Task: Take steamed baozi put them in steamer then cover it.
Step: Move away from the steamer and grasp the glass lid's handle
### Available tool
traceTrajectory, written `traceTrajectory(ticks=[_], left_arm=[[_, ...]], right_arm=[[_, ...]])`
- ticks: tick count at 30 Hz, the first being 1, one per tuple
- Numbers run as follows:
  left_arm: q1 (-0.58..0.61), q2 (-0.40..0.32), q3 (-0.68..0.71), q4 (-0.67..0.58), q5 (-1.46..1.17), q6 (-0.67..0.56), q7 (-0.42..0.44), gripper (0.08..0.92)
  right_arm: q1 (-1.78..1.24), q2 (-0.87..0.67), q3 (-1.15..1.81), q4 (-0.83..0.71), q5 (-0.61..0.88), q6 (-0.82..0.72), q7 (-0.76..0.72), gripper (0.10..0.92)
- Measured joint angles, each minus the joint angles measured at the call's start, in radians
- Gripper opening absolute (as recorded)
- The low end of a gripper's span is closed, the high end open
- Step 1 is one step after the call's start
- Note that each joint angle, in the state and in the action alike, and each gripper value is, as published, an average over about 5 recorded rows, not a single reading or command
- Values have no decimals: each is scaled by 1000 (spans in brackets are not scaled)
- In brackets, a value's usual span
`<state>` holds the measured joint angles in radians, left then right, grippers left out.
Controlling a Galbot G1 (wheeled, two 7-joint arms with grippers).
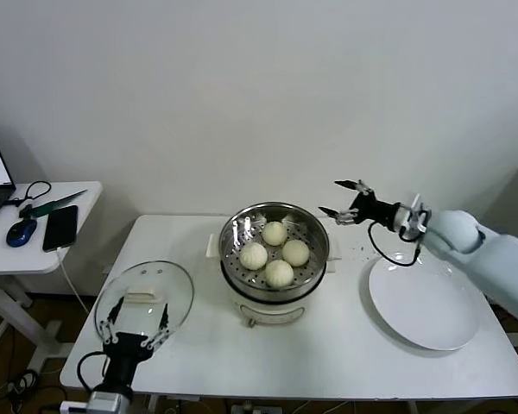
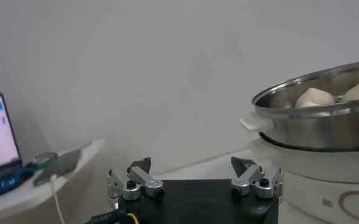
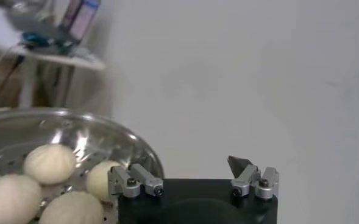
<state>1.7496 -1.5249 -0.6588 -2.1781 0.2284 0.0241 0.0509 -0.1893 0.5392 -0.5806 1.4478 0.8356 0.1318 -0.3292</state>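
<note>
We count four buns (image 1: 274,253) lying in the one steamer (image 1: 275,259) at the middle of the table (image 1: 328,345), with a single white plate (image 1: 425,302) bare at its right and one glass lid (image 1: 145,297) resting flat at its left. Our right gripper (image 1: 345,199) hangs spread wide and holding nothing, just beside the steamer's right rim and above the table. Our left gripper (image 1: 136,325) is raised at the table's near left edge over the lid, its fingers also apart and holding nothing.

White table (image 1: 345,345), steamer (image 1: 274,297), glass lid (image 1: 147,297), white plate (image 1: 425,302)
</note>
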Motion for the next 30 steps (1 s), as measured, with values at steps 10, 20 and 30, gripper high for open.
traceTrajectory(ticks=[10, 20, 30], left_arm=[[-20, 25, -25, -8, 283, -3, 0, 823], [-41, 76, -16, 22, 782, 2, -12, 823], [-110, 115, 28, 163, 1113, 24, -72, 823]], right_arm=[[-485, 28, 508, 73, -56, 1, 59, 823], [-861, 143, 890, 125, -119, 9, 54, 823], [-1053, 259, 1073, 127, -185, 20, 27, 823]])
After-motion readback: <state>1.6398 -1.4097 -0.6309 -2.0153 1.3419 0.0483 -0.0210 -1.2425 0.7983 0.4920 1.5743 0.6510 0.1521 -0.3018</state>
